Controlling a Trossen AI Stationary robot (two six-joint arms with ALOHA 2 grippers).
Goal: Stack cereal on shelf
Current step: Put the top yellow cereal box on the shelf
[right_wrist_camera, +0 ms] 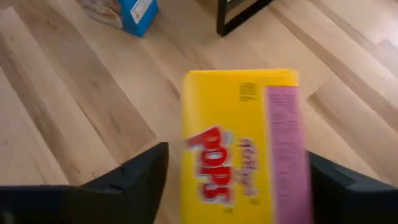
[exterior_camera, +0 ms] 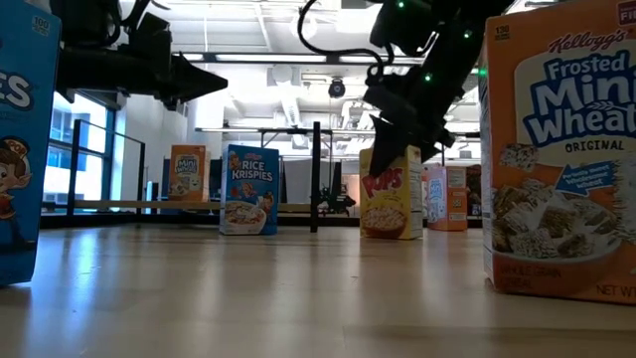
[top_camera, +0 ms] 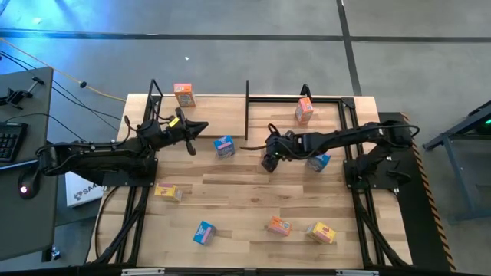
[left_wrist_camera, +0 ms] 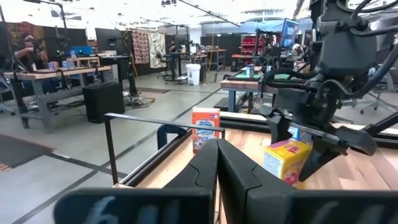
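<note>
A yellow cereal box (right_wrist_camera: 242, 143) stands upright on the tabletop near the middle, also seen in the low view (exterior_camera: 390, 194). My right gripper (right_wrist_camera: 239, 171) hovers over it, open, with one finger on either side of the box and a gap to each. My left gripper (left_wrist_camera: 217, 165) is shut on nothing and held in the air near the left bay of the shelf (top_camera: 230, 111). One orange box stands on the shelf's pale board, another on the tabletop in the right bay. A blue box (top_camera: 224, 146) stands in front of the shelf's middle post.
Another blue box (top_camera: 318, 161) lies under the right arm. Near the table's front edge lie a yellow box (top_camera: 169, 192), a blue box (top_camera: 204, 232), an orange box (top_camera: 278, 225) and a yellow box (top_camera: 322, 232). The shelf's black posts (top_camera: 247, 100) stand along the far edge.
</note>
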